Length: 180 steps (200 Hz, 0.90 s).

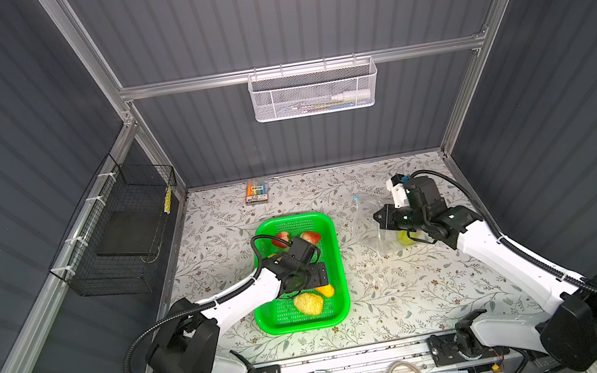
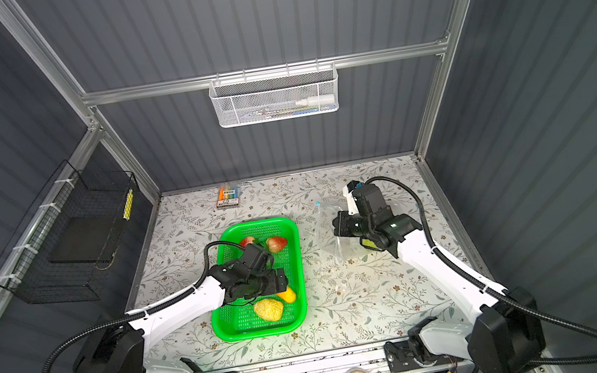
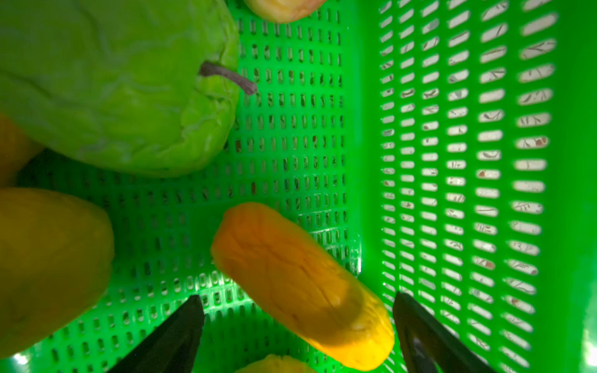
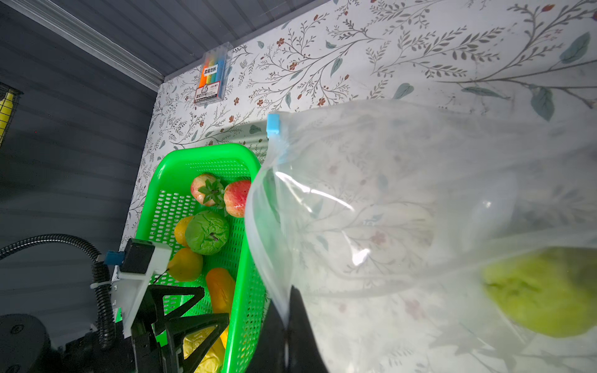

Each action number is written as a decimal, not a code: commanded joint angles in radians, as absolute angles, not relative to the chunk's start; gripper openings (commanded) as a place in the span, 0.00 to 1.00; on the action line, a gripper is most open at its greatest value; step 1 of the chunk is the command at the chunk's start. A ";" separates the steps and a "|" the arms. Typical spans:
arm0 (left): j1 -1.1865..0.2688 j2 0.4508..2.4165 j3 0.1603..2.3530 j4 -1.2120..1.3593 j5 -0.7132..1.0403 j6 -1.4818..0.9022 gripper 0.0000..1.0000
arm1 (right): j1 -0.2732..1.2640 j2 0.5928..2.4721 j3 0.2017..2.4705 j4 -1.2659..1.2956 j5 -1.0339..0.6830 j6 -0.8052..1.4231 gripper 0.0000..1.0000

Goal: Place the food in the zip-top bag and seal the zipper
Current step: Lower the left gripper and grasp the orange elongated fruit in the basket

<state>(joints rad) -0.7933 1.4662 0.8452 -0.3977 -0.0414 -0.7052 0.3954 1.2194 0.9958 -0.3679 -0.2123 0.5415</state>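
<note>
While the left jaws gape wide around the orange carrot-like toy [image 3: 300, 284] in the green perforated tray [image 3: 365, 97], the right jaws clamp the edge of the clear plastic zip-top bag [image 4: 387, 193].

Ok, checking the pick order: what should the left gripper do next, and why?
Probably lower a little and close on the orange carrot-like piece: it lies between the fingers of the open left gripper in the green tray, while the right gripper holds the zip-top bag open.
</note>
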 commanded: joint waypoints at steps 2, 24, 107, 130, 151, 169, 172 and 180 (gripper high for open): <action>-0.799 1.507 0.888 -0.352 -0.041 -0.708 0.94 | 0.400 1.199 1.001 -0.377 -0.206 0.532 0.00; -0.801 1.561 0.937 -0.326 -0.038 -0.689 0.93 | 0.400 1.196 0.996 -0.380 -0.200 0.528 0.00; -0.843 1.586 0.924 -0.427 -0.059 -0.692 0.89 | 0.400 1.193 0.986 -0.370 -0.193 0.527 0.00; -0.867 1.580 0.922 -0.458 -0.062 -0.703 0.87 | 0.399 1.201 0.991 -0.369 -0.195 0.523 0.00; -0.877 1.588 0.923 -0.460 -0.064 -0.703 0.79 | 0.400 1.201 0.991 -0.370 -0.195 0.522 0.00; -0.877 1.608 0.935 -0.459 -0.069 -0.695 0.68 | 0.399 1.194 0.985 -0.374 -0.188 0.520 0.00; -0.877 1.611 0.938 -0.459 -0.070 -0.693 0.66 | 0.399 1.192 0.984 -0.375 -0.187 0.519 0.00; -0.877 1.618 0.945 -0.459 -0.074 -0.689 0.61 | 0.399 1.190 0.983 -0.379 -0.182 0.516 0.00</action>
